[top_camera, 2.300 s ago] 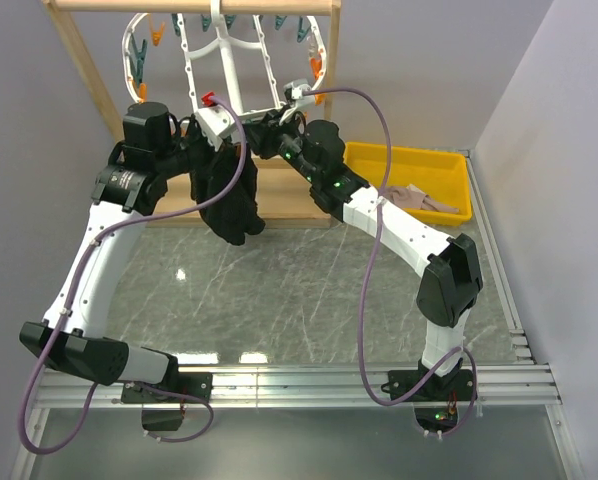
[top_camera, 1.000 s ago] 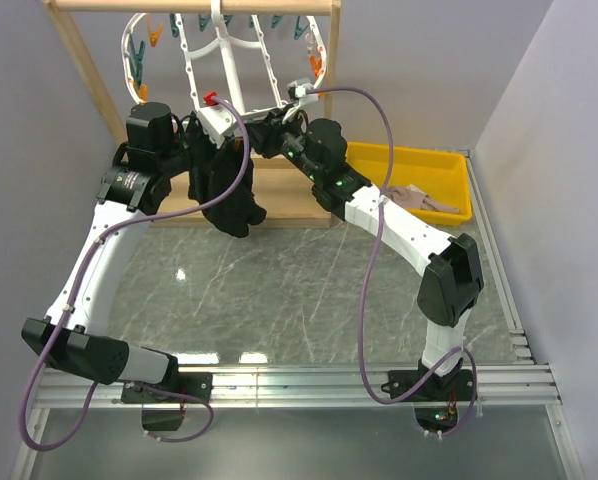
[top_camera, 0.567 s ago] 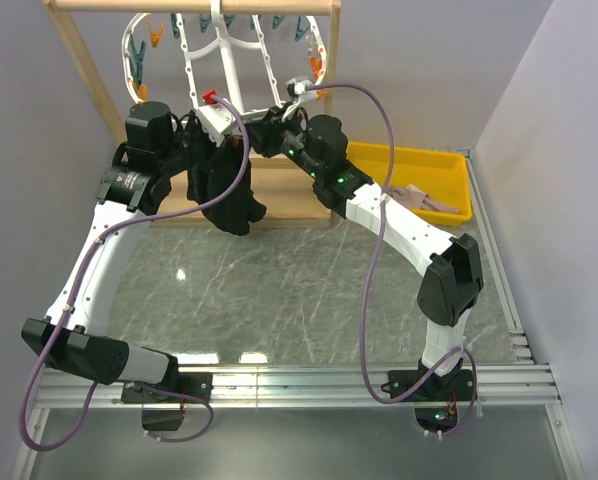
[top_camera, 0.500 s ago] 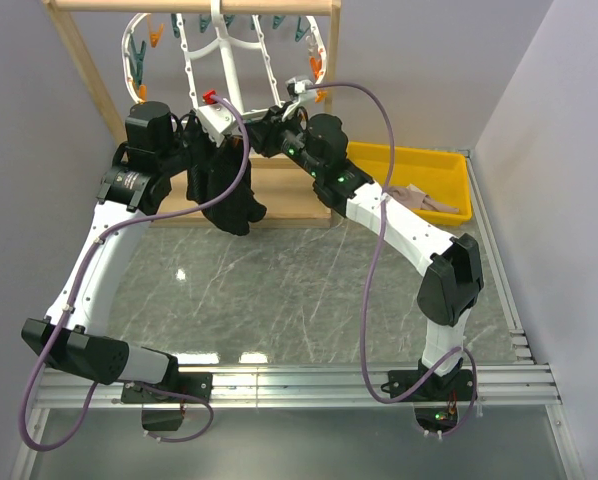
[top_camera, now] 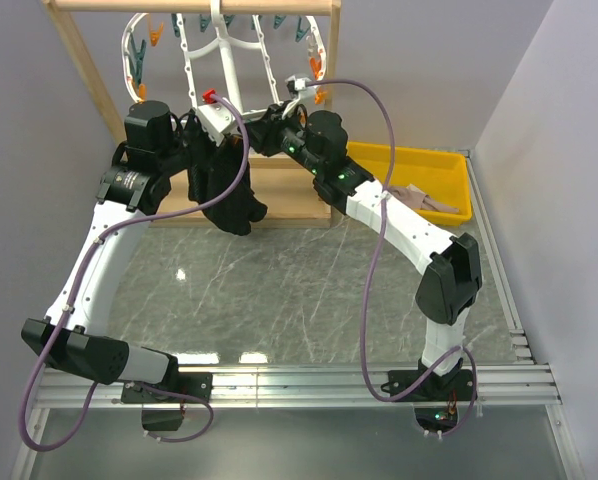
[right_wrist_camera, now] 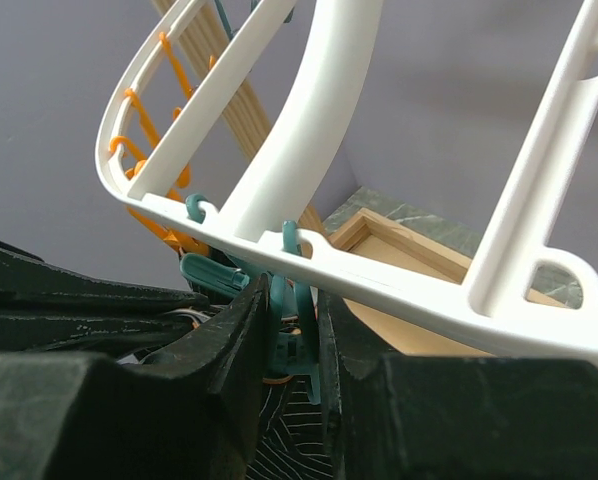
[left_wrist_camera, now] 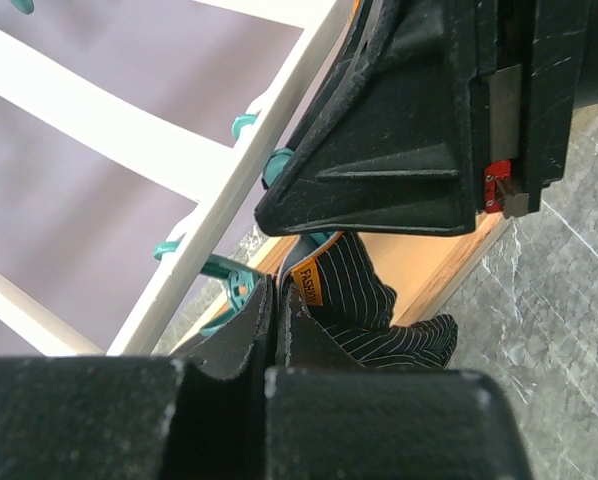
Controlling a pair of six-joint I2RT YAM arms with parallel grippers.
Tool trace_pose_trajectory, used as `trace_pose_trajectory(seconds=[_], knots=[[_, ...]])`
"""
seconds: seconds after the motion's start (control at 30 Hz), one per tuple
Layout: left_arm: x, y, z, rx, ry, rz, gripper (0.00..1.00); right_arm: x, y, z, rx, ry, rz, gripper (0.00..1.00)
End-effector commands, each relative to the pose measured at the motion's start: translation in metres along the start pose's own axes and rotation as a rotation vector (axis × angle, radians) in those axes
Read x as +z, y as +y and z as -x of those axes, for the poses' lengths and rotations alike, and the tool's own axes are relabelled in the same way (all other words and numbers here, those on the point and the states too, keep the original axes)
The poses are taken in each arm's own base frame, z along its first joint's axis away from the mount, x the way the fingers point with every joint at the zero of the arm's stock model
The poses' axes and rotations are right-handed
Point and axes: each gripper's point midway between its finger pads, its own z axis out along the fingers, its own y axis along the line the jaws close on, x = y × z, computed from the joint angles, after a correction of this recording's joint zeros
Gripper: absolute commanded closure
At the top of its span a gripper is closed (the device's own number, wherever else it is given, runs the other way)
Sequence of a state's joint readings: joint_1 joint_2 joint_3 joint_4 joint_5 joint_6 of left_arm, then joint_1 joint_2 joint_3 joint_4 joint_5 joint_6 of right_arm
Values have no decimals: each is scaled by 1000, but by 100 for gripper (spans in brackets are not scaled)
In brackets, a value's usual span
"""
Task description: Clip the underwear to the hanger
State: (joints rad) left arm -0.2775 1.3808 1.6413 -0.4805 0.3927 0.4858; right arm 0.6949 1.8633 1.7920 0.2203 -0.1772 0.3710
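Underwear: black, hanging just below the hanger, its waistband pinched between the shut fingers of the left tool, with the orange tag showing just past the grip. Right tool: close beside the left one under the hanger's lower rim, clamped on a teal peg hooked to that rim; its black body blocks much of the left wrist view. Surroundings: wooden frame carrying the hanger; yellow bin with a pinkish cloth, right of the hanger; marble counter below.
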Motion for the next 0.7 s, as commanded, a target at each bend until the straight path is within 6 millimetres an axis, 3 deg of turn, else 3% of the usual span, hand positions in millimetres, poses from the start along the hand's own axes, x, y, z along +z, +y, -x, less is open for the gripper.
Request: trace_pose_trajectory(seconds=[0.0, 0.67], knots=[[-14, 16, 37, 55, -90, 63, 100, 4, -2, -5, 20, 28, 7, 74], [-13, 17, 36, 58, -82, 64, 100, 3, 2, 4, 39, 17, 18, 59]])
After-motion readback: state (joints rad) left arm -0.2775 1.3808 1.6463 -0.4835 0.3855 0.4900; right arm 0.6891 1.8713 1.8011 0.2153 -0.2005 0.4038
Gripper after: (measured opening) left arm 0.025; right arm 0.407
